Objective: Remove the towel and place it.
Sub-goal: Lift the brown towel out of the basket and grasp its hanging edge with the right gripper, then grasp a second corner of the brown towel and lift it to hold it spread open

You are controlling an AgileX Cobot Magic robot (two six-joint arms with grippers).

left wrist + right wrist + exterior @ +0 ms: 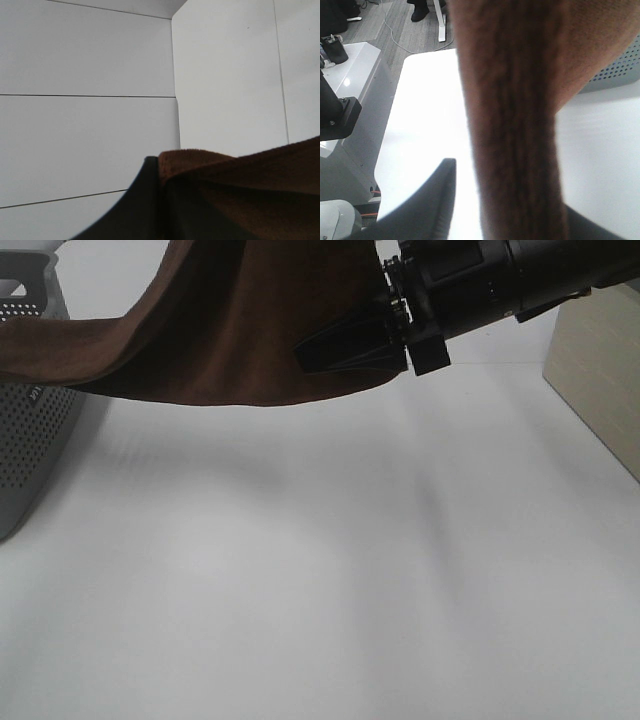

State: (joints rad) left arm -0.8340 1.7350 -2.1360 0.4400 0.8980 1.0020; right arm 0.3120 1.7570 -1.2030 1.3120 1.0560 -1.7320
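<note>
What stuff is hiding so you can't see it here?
High view: the towel runs off the top and left edges.
High view: the grey basket is cut off by the left edge.
Left wrist view: the towel runs off the right and bottom edges.

White table, grey perforated basket standing at its left edge, pale beige block at right.

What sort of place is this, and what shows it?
Probably a robotics lab: a white worktable, a black robot arm holding a brown towel, and a cable on the grey floor.
</note>
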